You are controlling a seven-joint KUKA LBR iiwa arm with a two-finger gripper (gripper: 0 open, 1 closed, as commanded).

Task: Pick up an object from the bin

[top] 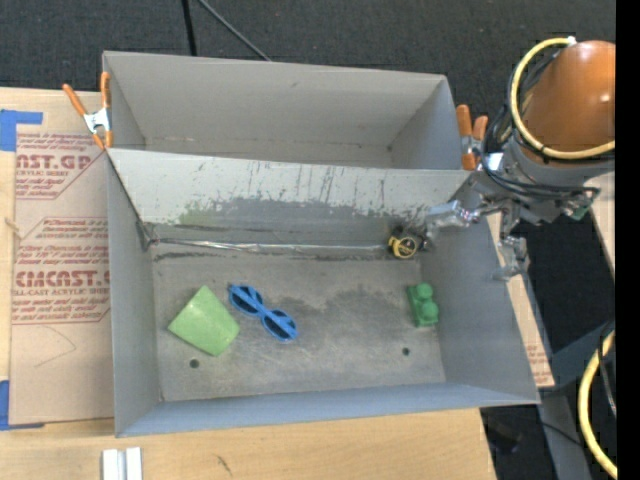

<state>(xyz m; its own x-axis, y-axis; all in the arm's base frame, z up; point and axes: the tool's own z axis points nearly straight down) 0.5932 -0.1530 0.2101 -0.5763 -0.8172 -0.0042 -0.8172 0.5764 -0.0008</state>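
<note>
The arm's pincer hangs over the right rim of the grey bin, at 2 o'clock; whether it is apart or together cannot be told. Nearest it lie a small black-and-yellow piece at 2 o'clock and a green block at 3 o'clock. A blue figure-eight piece and a lime wedge sit just beside each other at 8 o'clock.
</note>
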